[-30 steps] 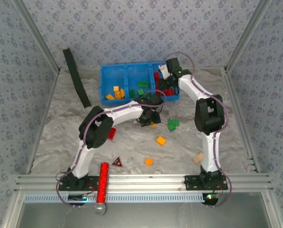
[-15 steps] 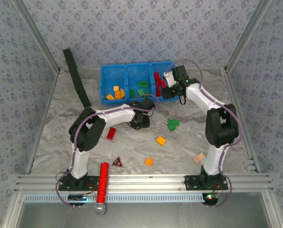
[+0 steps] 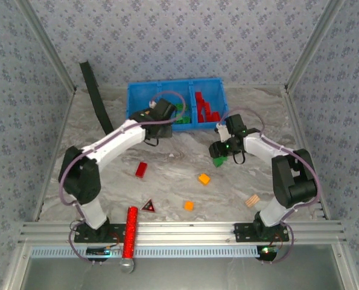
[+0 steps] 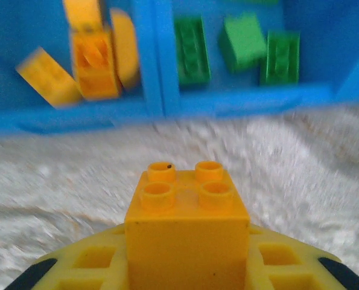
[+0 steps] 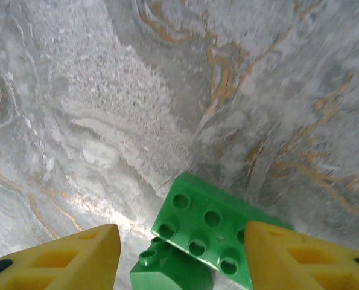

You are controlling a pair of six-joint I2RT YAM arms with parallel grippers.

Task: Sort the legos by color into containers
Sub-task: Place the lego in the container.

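Right end effector (image 5: 179, 248) above marbled table (image 5: 107, 90).

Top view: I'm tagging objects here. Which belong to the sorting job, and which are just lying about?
Job: blue three-compartment plastic tray; red plastic brick; green plastic bricks; orange plastic bricks.
Lying about: dark triangle with red centre; tan wooden block; red glittery microphone; black strip.

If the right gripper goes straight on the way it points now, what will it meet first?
Probably the green studded brick, lying on a second green brick, between the right gripper's open jaws; depth is unclear.
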